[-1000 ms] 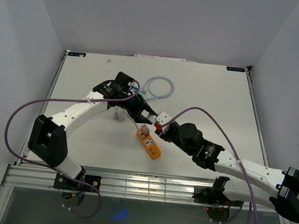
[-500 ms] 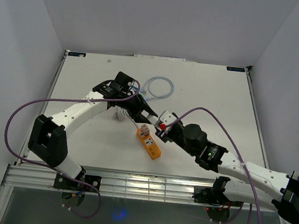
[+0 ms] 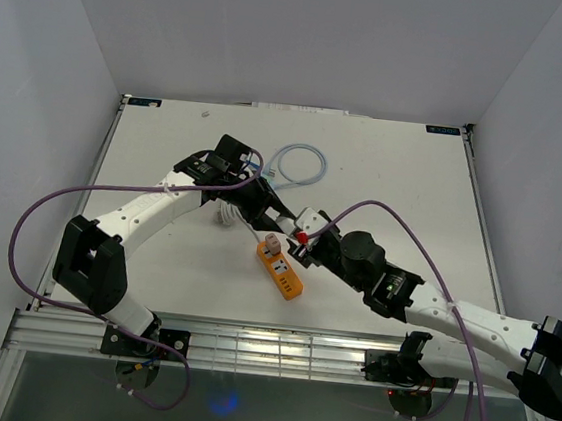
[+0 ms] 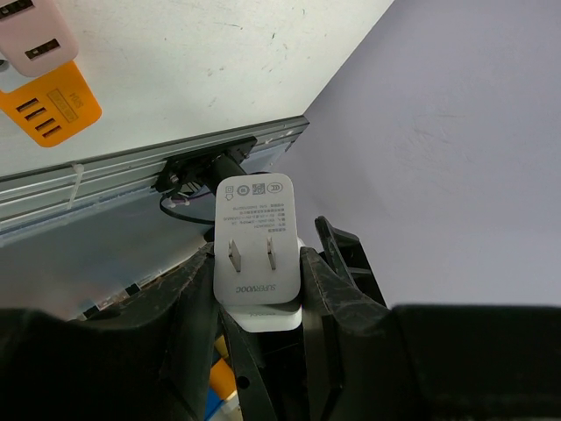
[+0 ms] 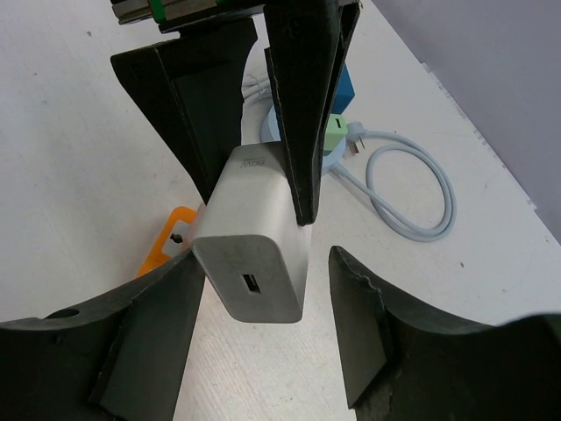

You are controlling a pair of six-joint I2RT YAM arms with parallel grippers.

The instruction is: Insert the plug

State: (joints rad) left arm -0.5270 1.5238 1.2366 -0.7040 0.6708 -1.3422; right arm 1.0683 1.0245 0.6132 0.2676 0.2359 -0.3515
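**Right gripper loosens around the plug**

Since a second ago the right gripper (image 5: pixel 263 265) has spread its fingers. They now stand open on either side of the white plug (image 5: pixel 255 230). The left gripper (image 4: pixel 261 250) is clamped on the plug, prongs exposed, mid-table near the far end of the orange power strip (image 3: pixel 281 271).

Orange power strip (image 4: pixel 53 110): we see it cut by the left wrist frame's edge; in the right wrist view the right gripper's own finger hides most of it.
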